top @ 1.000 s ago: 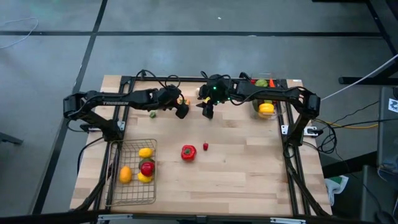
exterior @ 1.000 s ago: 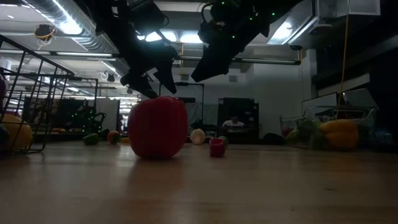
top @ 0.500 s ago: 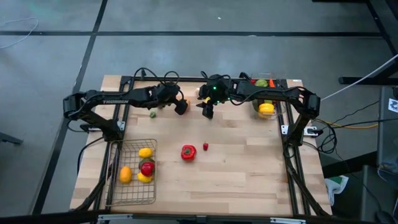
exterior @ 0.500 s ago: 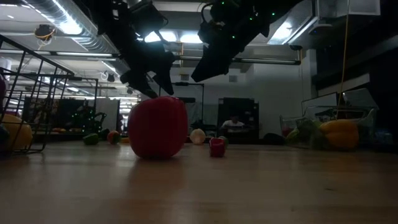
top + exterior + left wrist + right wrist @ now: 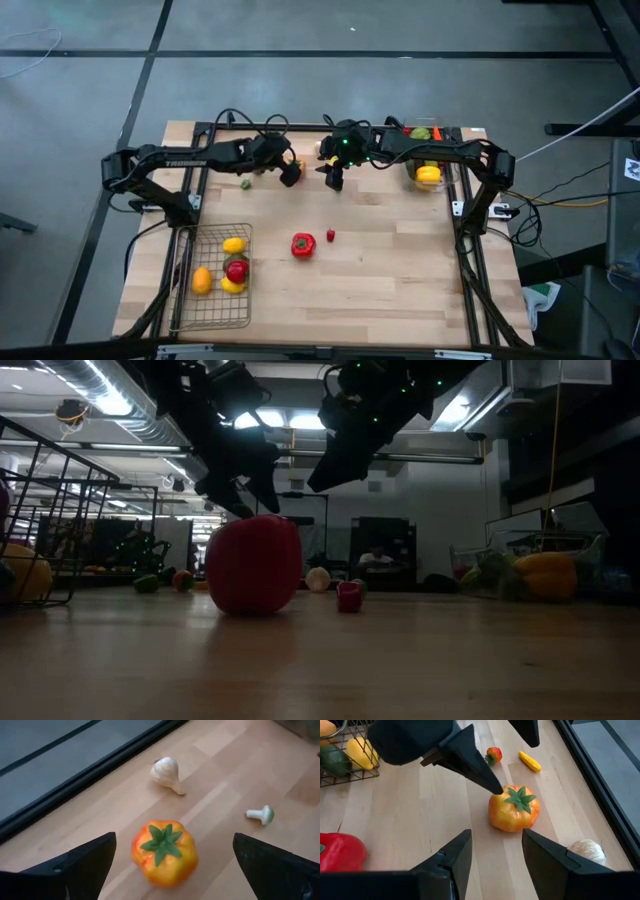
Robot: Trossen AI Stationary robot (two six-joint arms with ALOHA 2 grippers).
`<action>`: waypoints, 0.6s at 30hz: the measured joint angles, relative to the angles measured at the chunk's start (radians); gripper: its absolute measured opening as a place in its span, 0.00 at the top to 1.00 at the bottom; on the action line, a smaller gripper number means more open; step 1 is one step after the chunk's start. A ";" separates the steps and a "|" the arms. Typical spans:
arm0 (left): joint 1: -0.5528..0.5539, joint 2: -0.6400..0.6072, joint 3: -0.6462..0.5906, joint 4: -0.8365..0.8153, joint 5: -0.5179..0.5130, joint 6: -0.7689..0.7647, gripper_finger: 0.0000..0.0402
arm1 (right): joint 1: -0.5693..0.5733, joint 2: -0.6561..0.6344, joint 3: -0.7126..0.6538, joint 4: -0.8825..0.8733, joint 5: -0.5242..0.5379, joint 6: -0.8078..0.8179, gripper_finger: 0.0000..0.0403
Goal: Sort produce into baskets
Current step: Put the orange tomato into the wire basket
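An orange-yellow tomato (image 5: 164, 852) with a green stem lies on the wooden table near its far edge. My left gripper (image 5: 173, 840) hangs over it, open, one finger on each side, and I cannot tell whether a fingertip (image 5: 492, 787) touches it. My right gripper (image 5: 496, 840) hovers open just right of the tomato (image 5: 514, 809), with nothing between its fingers. The wire basket (image 5: 215, 300) at the near left holds yellow, orange and red produce. The clear bin (image 5: 440, 180) at the far right holds a yellow pepper. A red pepper (image 5: 303, 244) and a tiny red piece (image 5: 330, 235) lie mid-table.
A garlic bulb (image 5: 167, 771) and a small mushroom (image 5: 261, 813) lie beside the tomato. A small red fruit (image 5: 493, 754), a small yellow piece (image 5: 530, 761) and a small green piece (image 5: 245, 183) sit near the far left. A black frame rail runs along the far edge.
My left gripper has rolled a little about its own line over the tomato, so its two fingers stand differently in the low view. It has stayed in place.
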 joint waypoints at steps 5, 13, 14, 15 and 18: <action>-0.023 0.000 0.000 -0.005 -0.025 -0.035 0.01 | 0.000 0.000 0.000 0.000 0.000 0.000 0.57; -0.038 0.000 -0.024 -0.021 -0.056 -0.036 0.01 | 0.000 0.000 0.000 0.000 0.000 0.000 0.57; -0.036 0.000 -0.024 -0.019 -0.056 -0.037 0.02 | 0.000 0.000 0.000 0.000 0.000 0.000 0.57; -0.035 0.000 -0.024 -0.016 -0.056 -0.037 0.02 | 0.000 0.000 0.000 0.000 0.000 0.000 0.57; -0.026 0.003 -0.024 -0.013 -0.057 -0.037 0.02 | 0.000 0.000 0.000 0.000 0.000 0.000 0.57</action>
